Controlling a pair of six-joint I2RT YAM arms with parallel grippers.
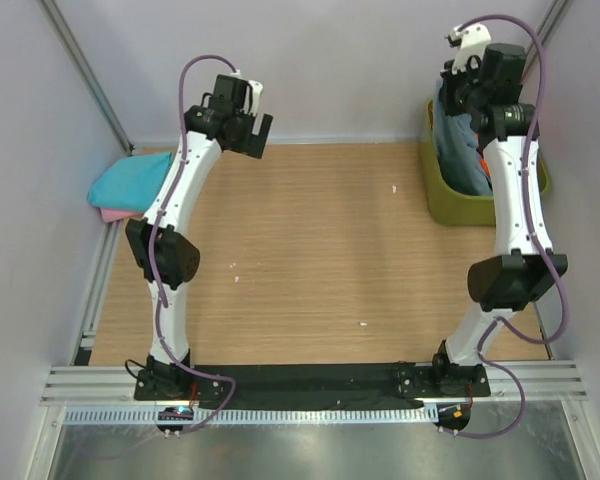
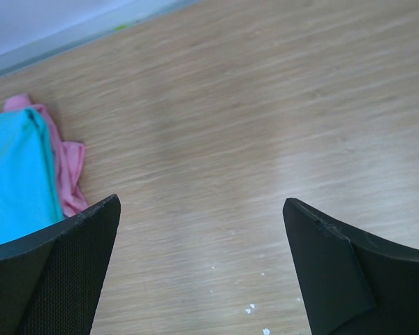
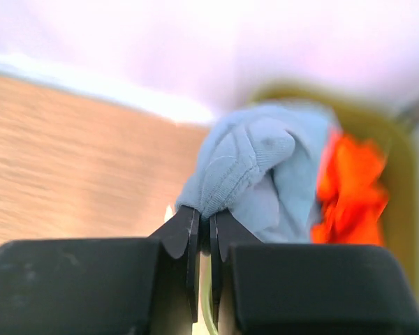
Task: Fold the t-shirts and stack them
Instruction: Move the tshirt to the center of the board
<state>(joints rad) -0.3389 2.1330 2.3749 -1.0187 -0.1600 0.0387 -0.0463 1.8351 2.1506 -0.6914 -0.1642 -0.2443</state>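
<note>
R end effector (image 3: pixel 202 241) clenched on grey-blue t-shirt (image 3: pixel 265 160), cloth bunched up over olive tub (image 1: pixel 445 205); orange t-shirt (image 3: pixel 353 185) beside it in tub. L end effector (image 2: pixel 202 269) released, fingers wide apart above table (image 1: pixel 330 250). Turquoise t-shirt (image 2: pixel 14 174) lies on pink t-shirt (image 2: pixel 68 174) at table's far left edge.

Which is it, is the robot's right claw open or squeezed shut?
Shut. In the right wrist view, the right gripper has its fingers pressed together, pinching a bunch of the grey-blue t-shirt at their tips.
</note>
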